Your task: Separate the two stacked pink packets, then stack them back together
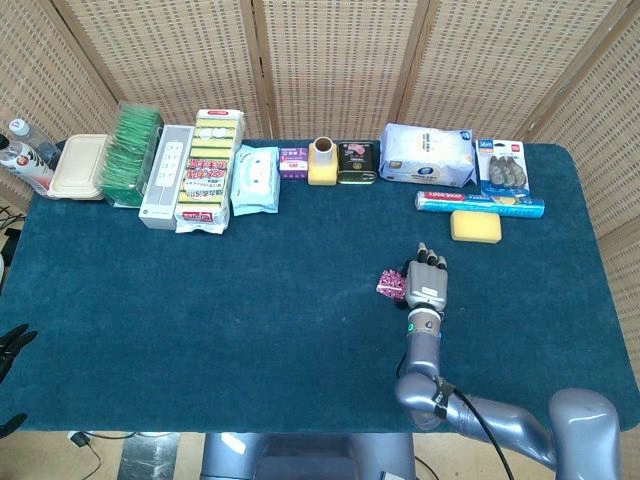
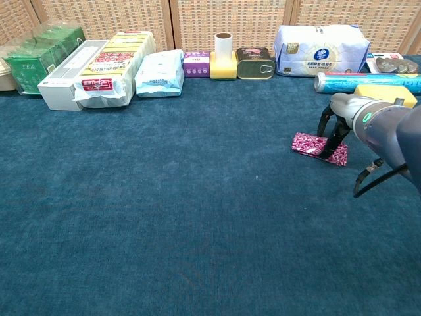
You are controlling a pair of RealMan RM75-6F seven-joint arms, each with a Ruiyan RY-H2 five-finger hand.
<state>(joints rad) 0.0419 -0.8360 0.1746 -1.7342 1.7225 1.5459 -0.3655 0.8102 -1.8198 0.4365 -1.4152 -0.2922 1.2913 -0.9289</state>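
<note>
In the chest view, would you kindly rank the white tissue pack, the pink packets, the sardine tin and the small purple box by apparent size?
1. White tissue pack
2. Pink packets, though they are nearer the camera
3. Sardine tin
4. Small purple box

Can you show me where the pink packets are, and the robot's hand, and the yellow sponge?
pink packets (image 2: 314, 145), chest view, on the patterned top wrapper.
right hand (image 1: 427, 281), head view, on the back of the hand.
yellow sponge (image 1: 475, 226), head view, on its top face.
</note>
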